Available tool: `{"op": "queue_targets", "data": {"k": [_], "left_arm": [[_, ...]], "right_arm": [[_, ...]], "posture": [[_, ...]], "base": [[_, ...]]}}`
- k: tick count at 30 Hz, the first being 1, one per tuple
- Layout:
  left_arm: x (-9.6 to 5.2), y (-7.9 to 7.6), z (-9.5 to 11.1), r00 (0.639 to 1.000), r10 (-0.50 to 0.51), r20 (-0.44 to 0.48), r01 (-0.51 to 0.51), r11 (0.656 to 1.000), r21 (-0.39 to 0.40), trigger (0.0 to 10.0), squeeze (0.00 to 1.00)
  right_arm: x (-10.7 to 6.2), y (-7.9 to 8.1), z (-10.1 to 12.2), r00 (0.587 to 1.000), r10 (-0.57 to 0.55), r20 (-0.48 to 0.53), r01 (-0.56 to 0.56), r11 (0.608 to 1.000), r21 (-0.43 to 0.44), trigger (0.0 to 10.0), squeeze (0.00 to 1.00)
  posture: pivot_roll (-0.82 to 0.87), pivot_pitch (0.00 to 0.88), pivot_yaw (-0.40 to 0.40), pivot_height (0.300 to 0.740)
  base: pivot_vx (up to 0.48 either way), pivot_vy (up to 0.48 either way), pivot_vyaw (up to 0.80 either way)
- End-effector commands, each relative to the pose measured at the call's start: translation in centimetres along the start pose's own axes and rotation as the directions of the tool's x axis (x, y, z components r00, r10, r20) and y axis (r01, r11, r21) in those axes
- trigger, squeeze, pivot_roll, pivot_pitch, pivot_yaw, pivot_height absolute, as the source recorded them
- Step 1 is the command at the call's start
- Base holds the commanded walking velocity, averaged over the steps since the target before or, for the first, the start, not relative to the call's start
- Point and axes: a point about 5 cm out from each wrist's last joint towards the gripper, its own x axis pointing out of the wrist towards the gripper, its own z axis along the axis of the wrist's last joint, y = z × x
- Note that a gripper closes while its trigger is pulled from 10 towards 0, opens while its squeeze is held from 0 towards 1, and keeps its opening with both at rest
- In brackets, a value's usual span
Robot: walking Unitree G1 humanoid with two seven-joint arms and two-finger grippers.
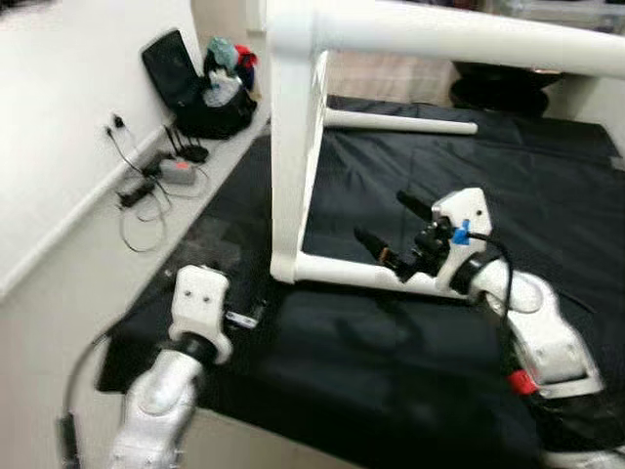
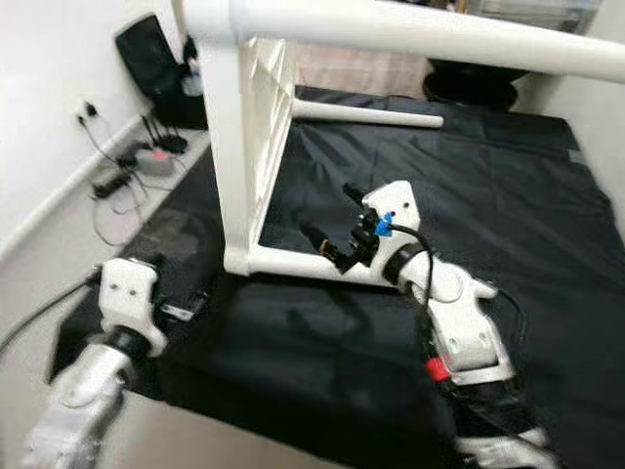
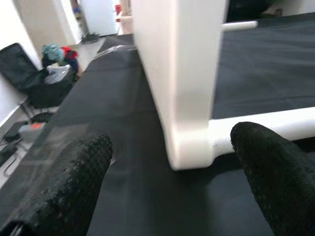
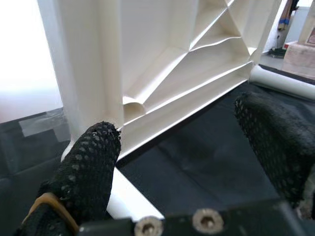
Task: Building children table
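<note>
A white plastic table top (image 1: 293,147) stands on its edge on the black cloth (image 1: 547,195). One white leg (image 1: 459,34) sticks out from its upper corner toward the right. A second leg (image 1: 400,122) lies on the cloth behind it. My right gripper (image 1: 391,227) is open, above the table's near bottom leg, and faces the ribbed underside (image 4: 197,54). My left gripper (image 3: 172,191) is open too, low over the cloth in front of the table's near bottom corner (image 3: 189,147).
Along the wall on the left lie cables and a power strip (image 1: 161,176), with a black bag of clothes (image 1: 210,88) behind them. A dark round object (image 1: 503,83) stands beyond the cloth's far edge. The cloth's near edge (image 1: 322,430) runs just in front of me.
</note>
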Motion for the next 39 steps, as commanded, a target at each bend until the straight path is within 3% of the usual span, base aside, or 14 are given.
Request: {"op": "queue_targets", "data": {"k": [1, 12, 20, 22, 23, 24, 25, 28, 35, 36, 37, 39], "left_arm": [[0.0, 0.2, -0.4, 1.0, -0.003, -0.02, 0.003, 1.0, 0.004, 10.0, 0.0], [0.3, 0.0, -0.4, 1.0, 0.011, -0.016, -0.011, 1.0, -0.01, 10.0, 0.0], [0.4, 0.1, -0.4, 1.0, 0.01, -0.019, -0.01, 1.0, 0.004, 10.0, 0.0], [0.5, 0.5, -0.2, 1.0, 0.017, -0.011, -0.017, 1.0, 0.004, 10.0, 0.0], [0.5, 0.5, -0.2, 1.0, 0.017, -0.011, -0.017, 1.0, 0.004, 10.0, 0.0], [0.5, 0.7, -0.2, 1.0, 0.022, -0.008, -0.022, 1.0, 0.006, 10.0, 0.0], [0.5, 0.7, -0.2, 1.0, 0.022, -0.008, -0.022, 1.0, 0.006, 10.0, 0.0], [0.6, 1.3, -0.2, 0.999, 0.032, -0.008, -0.032, 0.999, 0.014, 10.0, 0.0], [0.6, 1.3, -0.2, 0.999, 0.033, -0.008, -0.033, 0.999, 0.019, 10.0, 0.0], [0.5, 1.4, -0.2, 0.999, 0.031, -0.009, -0.031, 0.999, 0.018, 10.0, 0.0], [0.5, 1.4, -0.2, 0.999, 0.031, -0.009, -0.031, 0.999, 0.018, 10.0, 0.0], [0.5, 1.4, -0.2, 1.0, 0.016, -0.012, -0.016, 1.0, 0.017, 10.0, 0.0]], "right_arm": [[0.2, 0.4, 0.7, 0.999, 0.017, 0.041, -0.016, 1.0, -0.009, 10.0, 0.0], [0.0, 0.1, 0.5, 1.0, -0.003, 0.016, 0.004, 0.997, -0.072, 10.0, 0.0], [-1.3, -2.5, 1.5, 1.0, -0.018, -0.003, 0.017, 0.978, -0.207, 10.0, 0.0], [-2.7, -3.5, 2.5, 0.995, 0.092, -0.039, -0.099, 0.959, -0.265, 10.0, 0.0], [-2.7, -3.5, 2.5, 0.995, 0.092, -0.039, -0.099, 0.959, -0.265, 10.0, 0.0], [-4.0, -3.8, 3.2, 0.98, 0.187, -0.067, -0.198, 0.952, -0.233, 10.0, 0.0], [-4.0, -3.8, 3.2, 0.98, 0.187, -0.067, -0.198, 0.952, -0.233, 10.0, 0.0], [-6.1, -3.9, 5.1, 0.931, 0.353, -0.088, -0.363, 0.916, -0.172, 10.0, 0.0], [-7.0, -4.0, 5.4, 0.931, 0.345, -0.117, -0.362, 0.912, -0.192, 10.0, 0.0], [-8.6, -4.3, 5.0, 0.919, 0.353, -0.178, -0.382, 0.907, -0.177, 10.0, 0.0], [-8.6, -4.3, 5.0, 0.919, 0.353, -0.178, -0.382, 0.907, -0.177, 10.0, 0.0], [-11.3, -4.4, 7.0, 0.888, 0.446, -0.11, -0.456, 0.885, -0.093, 10.0, 0.0]], "posture": [[-0.02, 0.023, -0.035, 0.74], [-0.02, 0.025, -0.034, 0.74], [-0.03, 0.029, -0.03, 0.74], [-0.03, 0.028, -0.027, 0.74], [-0.03, 0.028, -0.027, 0.74], [-0.03, 0.032, -0.026, 0.74], [-0.03, 0.032, -0.026, 0.74], [-0.03, 0.031, -0.026, 0.74], [-0.03, 0.039, -0.018, 0.74], [-0.03, 0.041, -0.008, 0.74], [-0.03, 0.041, -0.008, 0.74], [-0.04, 0.047, 0.007, 0.74]], "base": [[0.0, -0.469, 0.0], [0.0, -0.384, 0.0], [0.0, 0.0, 0.0], [0.0, 0.0, 0.0], [0.0, 0.0, 0.0], [0.0, 0.0, 0.0], [0.0, 0.0, 0.0], [0.0, 0.0, 0.0], [0.0, 0.0, 0.0], [0.0, 0.0, 0.0], [0.0, 0.0, 0.0], [0.0, 0.0, 0.0]]}}
